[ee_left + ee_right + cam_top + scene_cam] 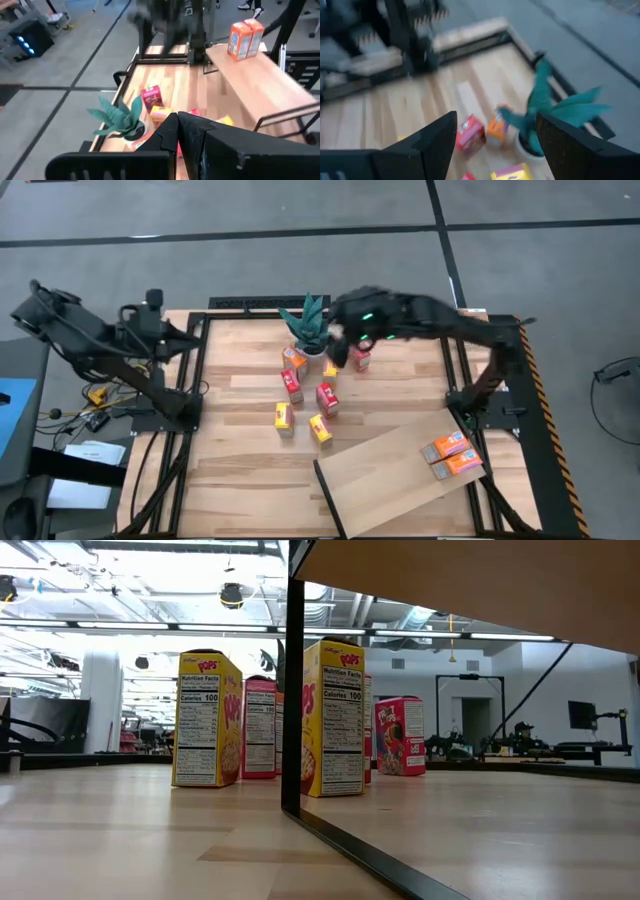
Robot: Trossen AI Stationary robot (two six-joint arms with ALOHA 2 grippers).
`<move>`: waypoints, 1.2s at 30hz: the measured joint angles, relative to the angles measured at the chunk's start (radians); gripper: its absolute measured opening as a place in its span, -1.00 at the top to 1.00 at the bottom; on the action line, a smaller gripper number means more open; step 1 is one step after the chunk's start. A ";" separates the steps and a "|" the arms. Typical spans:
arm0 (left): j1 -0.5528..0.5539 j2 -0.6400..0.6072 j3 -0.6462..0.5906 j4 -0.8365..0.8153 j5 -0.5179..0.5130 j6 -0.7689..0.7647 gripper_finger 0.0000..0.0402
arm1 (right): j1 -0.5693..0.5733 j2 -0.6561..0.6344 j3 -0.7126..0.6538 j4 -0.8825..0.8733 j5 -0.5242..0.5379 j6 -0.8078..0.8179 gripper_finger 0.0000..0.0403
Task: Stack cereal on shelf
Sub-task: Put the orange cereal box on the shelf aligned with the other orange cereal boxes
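Observation:
Several small cereal boxes stand upright on the planked table near a green potted plant: an orange one, red ones and yellow ones. Two orange boxes stand on the shelf, a pale board slanting across the near right. My right gripper hovers open above the boxes beside the plant; in its wrist view a red box and an orange box show between its fingers, well below them. My left gripper is shut and drawn back at the table's far left.
The plant's leaves spread close to my right gripper. In the low view the shelf's dark edge stands in front of the yellow boxes. Black frame rails line the table's left and right sides. Bare planks lie near left.

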State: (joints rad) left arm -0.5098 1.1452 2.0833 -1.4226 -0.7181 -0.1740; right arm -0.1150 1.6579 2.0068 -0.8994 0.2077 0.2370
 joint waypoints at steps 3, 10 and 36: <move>0.000 -0.135 -0.232 0.103 -0.020 0.027 1.00 | 0.001 -0.081 0.000 -0.016 0.057 0.022 -0.45; 0.001 -0.476 -0.816 0.491 -0.222 0.107 0.90 | 0.001 -0.187 0.000 -0.077 0.089 0.124 -0.45; 0.557 -0.285 -1.411 1.215 0.297 0.185 0.01 | 0.030 -0.164 -0.001 -0.144 0.083 0.117 -0.44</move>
State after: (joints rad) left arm 0.0474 0.8601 0.6722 -0.2074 -0.4215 0.0108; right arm -0.0853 1.4940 2.0056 -1.0431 0.2906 0.3536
